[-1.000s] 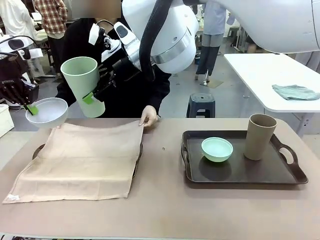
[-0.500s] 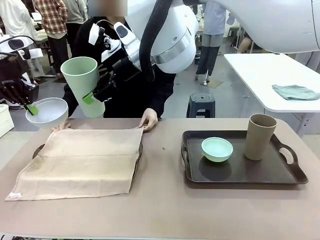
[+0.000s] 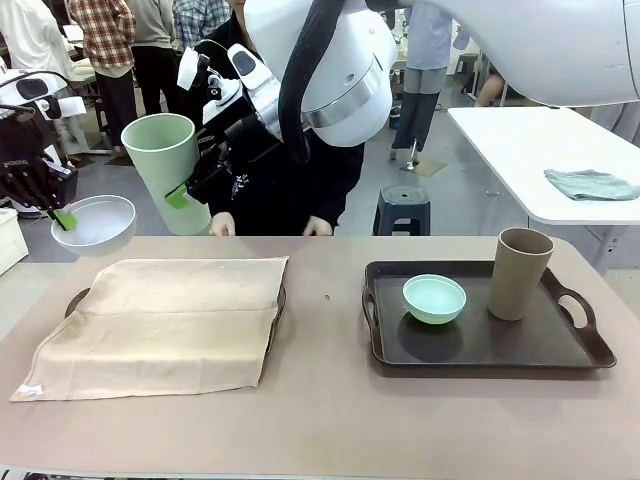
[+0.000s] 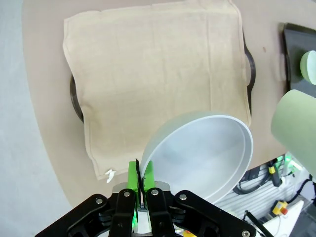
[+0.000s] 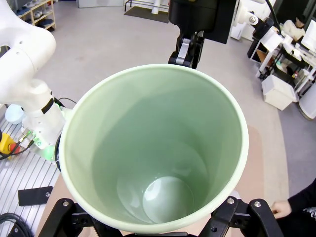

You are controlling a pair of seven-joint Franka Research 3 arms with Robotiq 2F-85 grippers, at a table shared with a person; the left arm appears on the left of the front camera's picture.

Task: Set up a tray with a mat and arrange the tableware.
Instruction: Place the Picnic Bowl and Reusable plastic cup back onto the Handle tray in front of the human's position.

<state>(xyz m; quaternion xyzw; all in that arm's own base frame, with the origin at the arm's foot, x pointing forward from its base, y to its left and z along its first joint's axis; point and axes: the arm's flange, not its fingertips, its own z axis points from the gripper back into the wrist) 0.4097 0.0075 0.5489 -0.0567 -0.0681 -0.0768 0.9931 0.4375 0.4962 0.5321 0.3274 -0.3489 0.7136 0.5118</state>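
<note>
Now the bench (image 3: pixel 330 430) carries the mat (image 3: pixel 170 320) draped over 1 tray (image 3: pixel 75 300) near its left edge, and a 2nd tray (image 3: pixel 490 352) near the right edge holding the tan cup (image 3: pixel 518 272) and mint bowl (image 3: pixel 434 298). Above the bench's far-left corner, the right gripper (image 3: pixel 180 196) spans wide around the mint cup (image 3: pixel 165 165); the left gripper (image 3: pixel 62 218) pinches tight on the white bowl (image 3: pixel 98 222) by its rim. Such a thin hold could let the bowl slip.

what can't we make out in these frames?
- Front view: mat covers the left tray except rim and handles.
- Right wrist view: green cup hides where the right gripper touches it.
- Front view: tan cup inside, hidden by its own wall.
- Left wrist view: white bowl, pinched by the left gripper, blocks whatever lies beneath it.
</note>
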